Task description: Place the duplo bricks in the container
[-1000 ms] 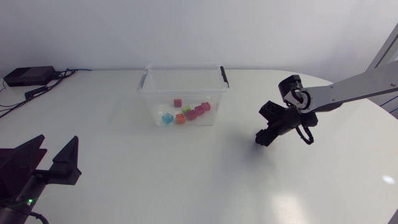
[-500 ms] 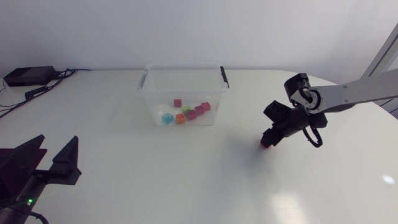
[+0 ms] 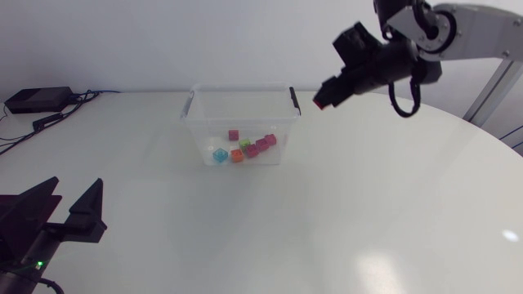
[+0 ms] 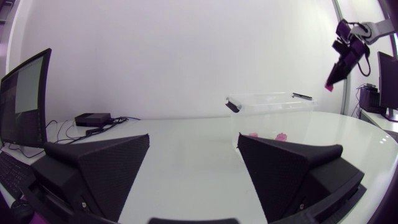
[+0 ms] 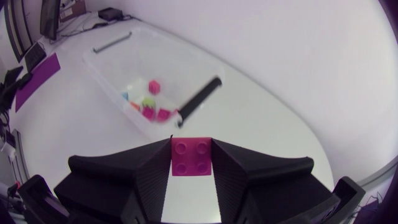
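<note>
Head view looks down, left wrist low across the table, right wrist from above; all show the container.

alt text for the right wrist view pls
The right claw is shut on a pink brick, held above the table. Ahead of it, lower down, sits a clear container with several small coloured bricks inside.

Our black right gripper grips a magenta brick; inside the clear container we see pink, cyan, orange (also green) bricks.
</note>
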Robot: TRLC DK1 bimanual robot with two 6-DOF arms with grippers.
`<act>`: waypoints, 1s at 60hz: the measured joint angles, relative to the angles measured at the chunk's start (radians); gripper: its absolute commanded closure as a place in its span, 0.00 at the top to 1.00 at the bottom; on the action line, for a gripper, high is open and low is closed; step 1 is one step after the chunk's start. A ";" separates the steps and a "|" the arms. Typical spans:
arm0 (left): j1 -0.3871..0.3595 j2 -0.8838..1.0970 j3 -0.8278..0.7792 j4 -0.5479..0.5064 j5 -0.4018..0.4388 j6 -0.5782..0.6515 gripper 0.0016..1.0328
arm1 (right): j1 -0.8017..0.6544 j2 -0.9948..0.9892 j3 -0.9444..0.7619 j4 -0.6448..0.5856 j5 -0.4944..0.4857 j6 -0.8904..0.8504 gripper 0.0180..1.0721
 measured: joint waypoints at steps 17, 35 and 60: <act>0.000 0.000 0.000 0.000 0.000 0.000 0.96 | 0.147 0.159 0.153 0.084 0.012 0.101 0.20; 0.000 0.000 0.000 0.000 0.000 0.000 0.96 | 0.161 0.404 0.281 0.111 0.119 0.171 0.96; 0.000 0.000 0.000 0.000 0.000 0.000 0.96 | 0.017 -0.173 0.057 0.148 0.295 0.188 0.96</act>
